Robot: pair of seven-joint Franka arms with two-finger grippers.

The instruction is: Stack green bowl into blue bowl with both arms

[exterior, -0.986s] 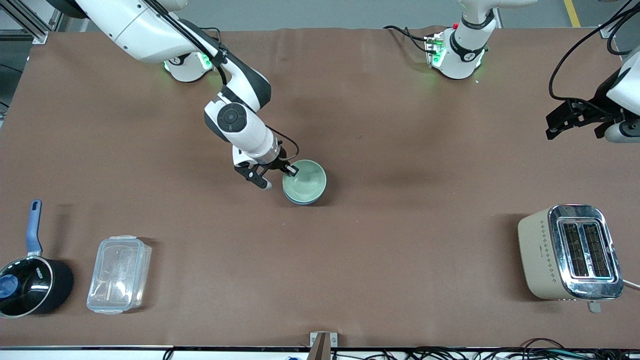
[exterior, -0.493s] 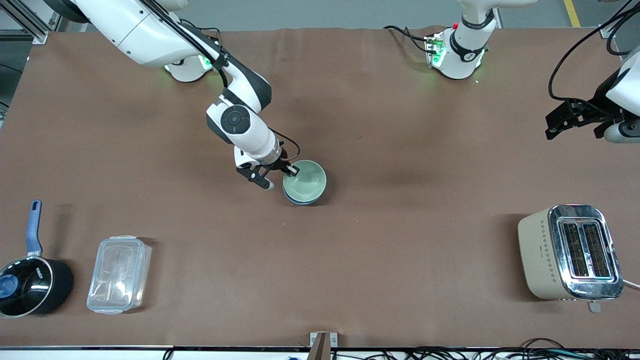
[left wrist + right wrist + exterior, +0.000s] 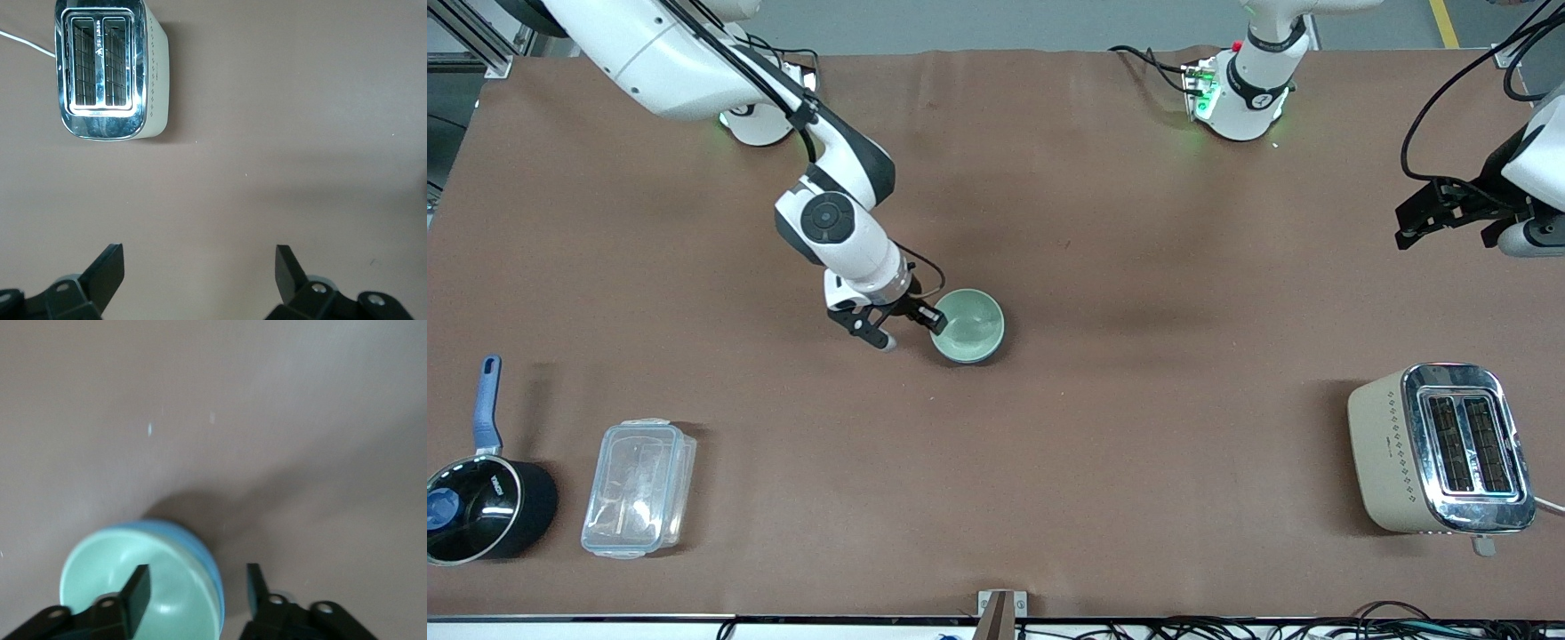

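The small pale mint-green glossy bowl [image 3: 968,325] sits nested inside the sky-blue glossy bowl [image 3: 198,548] near the middle of the brown surface [image 3: 1103,427], level and plain. Stacking appears done; the step in hand is judged to be release and clearance. The right end effector [image 3: 907,325] hangs beside the stack's rim, fingers apart, gripping nothing. The left end effector [image 3: 200,273] waits, fingers spread, above the surface near the cream toaster [image 3: 1440,449]. Next calls for a clean lift away.

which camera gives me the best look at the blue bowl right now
The right wrist view: the blue bowl shows as a curved wall around the green bowl. In the front view only a thin dark edge shows. The left wrist view misses it.
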